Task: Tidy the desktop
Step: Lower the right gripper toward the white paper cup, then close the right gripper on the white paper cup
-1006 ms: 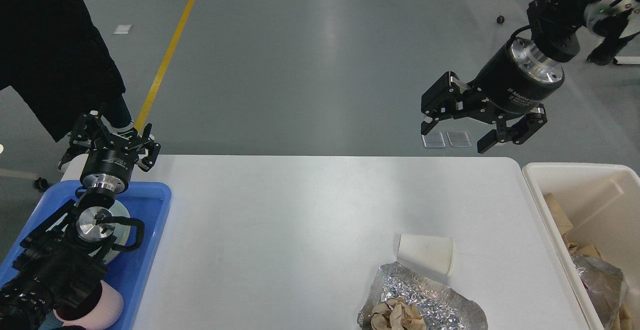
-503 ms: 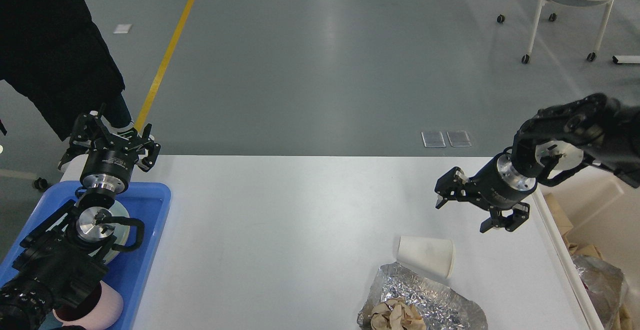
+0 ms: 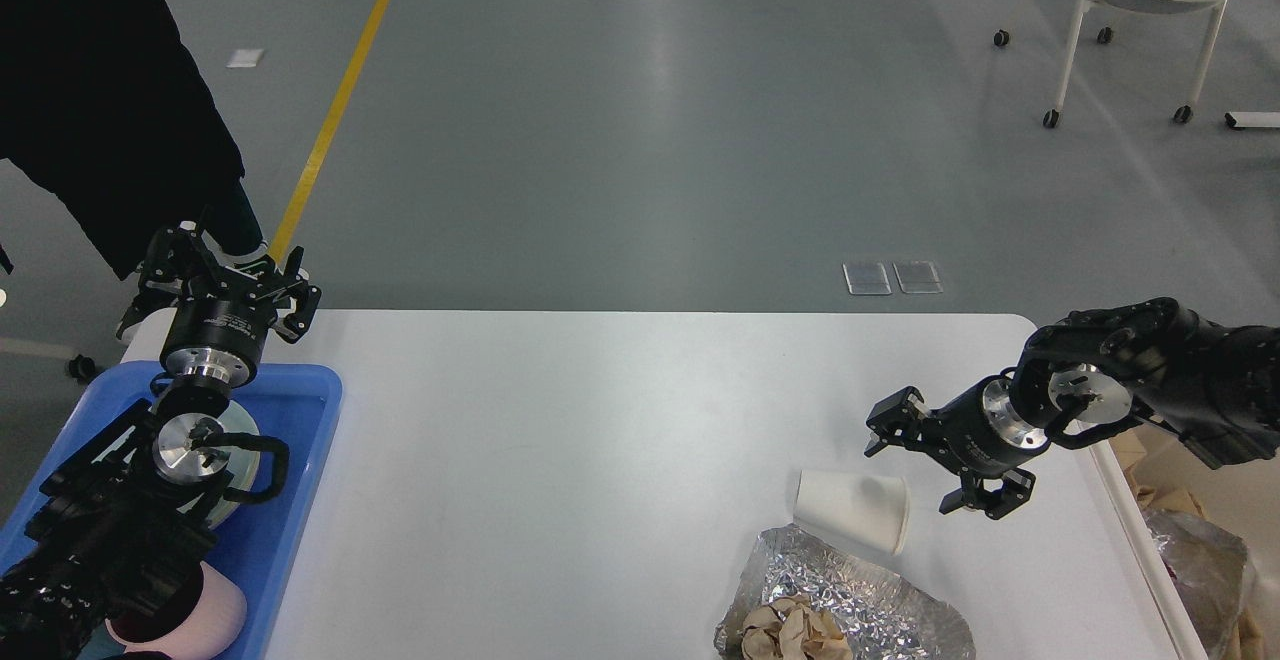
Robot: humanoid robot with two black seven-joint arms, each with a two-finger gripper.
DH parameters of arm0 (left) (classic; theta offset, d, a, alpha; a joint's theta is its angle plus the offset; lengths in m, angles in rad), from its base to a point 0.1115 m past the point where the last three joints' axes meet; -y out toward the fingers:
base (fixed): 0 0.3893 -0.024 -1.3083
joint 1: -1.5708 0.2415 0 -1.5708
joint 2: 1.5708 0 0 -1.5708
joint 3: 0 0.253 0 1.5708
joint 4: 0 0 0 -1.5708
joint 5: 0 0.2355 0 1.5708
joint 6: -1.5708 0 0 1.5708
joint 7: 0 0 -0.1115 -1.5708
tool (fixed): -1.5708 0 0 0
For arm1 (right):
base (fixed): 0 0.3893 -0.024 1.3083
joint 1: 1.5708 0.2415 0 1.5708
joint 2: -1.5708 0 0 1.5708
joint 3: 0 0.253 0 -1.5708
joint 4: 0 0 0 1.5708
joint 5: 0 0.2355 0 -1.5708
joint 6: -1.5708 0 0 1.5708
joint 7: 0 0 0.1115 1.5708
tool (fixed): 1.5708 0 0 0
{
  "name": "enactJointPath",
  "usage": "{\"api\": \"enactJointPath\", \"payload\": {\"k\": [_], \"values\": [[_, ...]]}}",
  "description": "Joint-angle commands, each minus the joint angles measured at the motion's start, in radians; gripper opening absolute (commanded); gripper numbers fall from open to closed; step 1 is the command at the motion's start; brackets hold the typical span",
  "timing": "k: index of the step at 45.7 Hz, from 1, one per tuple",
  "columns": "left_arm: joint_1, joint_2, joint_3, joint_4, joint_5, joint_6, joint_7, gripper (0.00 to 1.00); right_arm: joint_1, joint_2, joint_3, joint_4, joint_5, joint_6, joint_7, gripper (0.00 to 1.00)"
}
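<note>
While the left gripper [image 3: 228, 278] hangs where it was a second ago, above the far edge of the blue plastic tray [image 3: 300, 460] at the left end of the table with its fingers spread and holding nothing, the right gripper [image 3: 935, 465] has made all the movement: a second ago it was high above the far right corner, half a second ago it had dropped low over the right side, and now it sits lower and nearer again, just beside the rim of the white paper cup [image 3: 852, 508] lying on its side. Its fingers stand apart, one above and one below the line of the cup's mouth, not yet touching it. The large white rectangular desktop [image 3: 600, 420] fills the middle of the view, and it carries the cup and, touching the cup on the near side, a crumpled silver foil sheet [image 3: 850, 605] with a wad of brown paper [image 3: 795, 630] on it. I judge the approach nearly done and a grasp on the cup next, probably for the cream-white bin [image 3: 1180, 580] at the right edge, which already holds foil and brown scraps.
</note>
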Motion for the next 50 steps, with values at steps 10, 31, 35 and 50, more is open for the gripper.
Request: {"api": "enactJointPath", "payload": {"k": [10,31,35,50], "values": [[0.0,0.0,-0.002,0.0,0.0,0.0,0.0,0.97,-0.043,-0.001,0.044,-0.017,0.001,-0.008,0.0,1.0],[0.0,0.0,-0.002,0.0,0.0,0.0,0.0,0.97,-0.086,0.002,0.075,-0.029,0.008,-0.085,0.0,0.78],[0.0,0.0,-0.002,0.0,0.0,0.0,0.0,0.97,-0.091,0.003,0.075,-0.03,0.009,-0.086,-0.002,0.67],[0.0,0.0,-0.002,0.0,0.0,0.0,0.0,0.97,-0.091,0.002,0.075,-0.032,0.015,-0.088,-0.002,0.32]]}}
